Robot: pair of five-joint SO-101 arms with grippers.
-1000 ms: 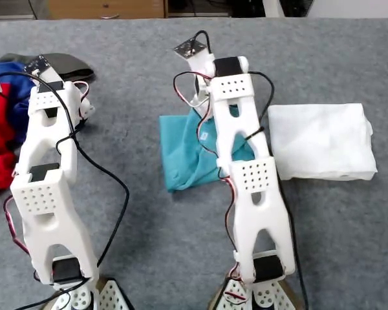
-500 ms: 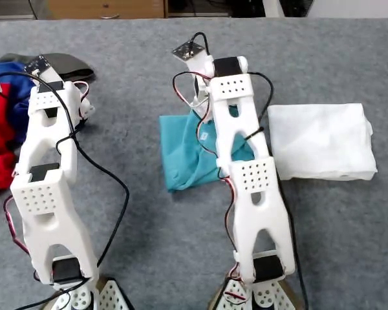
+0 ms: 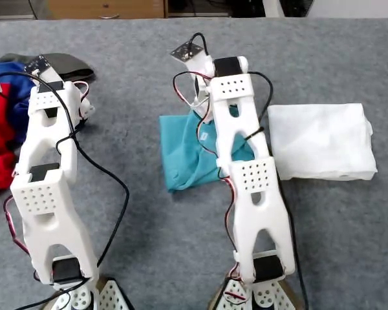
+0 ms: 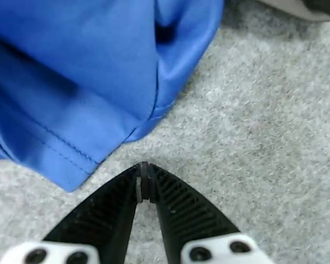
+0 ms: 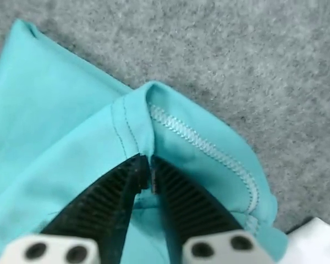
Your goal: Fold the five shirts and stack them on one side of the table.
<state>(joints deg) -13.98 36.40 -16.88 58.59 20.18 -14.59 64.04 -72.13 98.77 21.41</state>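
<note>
My right claw pinched shut on teal shirt | my left claw closed, empty | white shirt beside teal shirt looks folded; teal mostly folded too; red and blue unfolded

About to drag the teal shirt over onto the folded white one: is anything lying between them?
Nothing visible does. The right gripper pinches the teal shirt, which lies right beside the folded white shirt. The right arm crosses above the gap in the high view and hides part of it.
</note>
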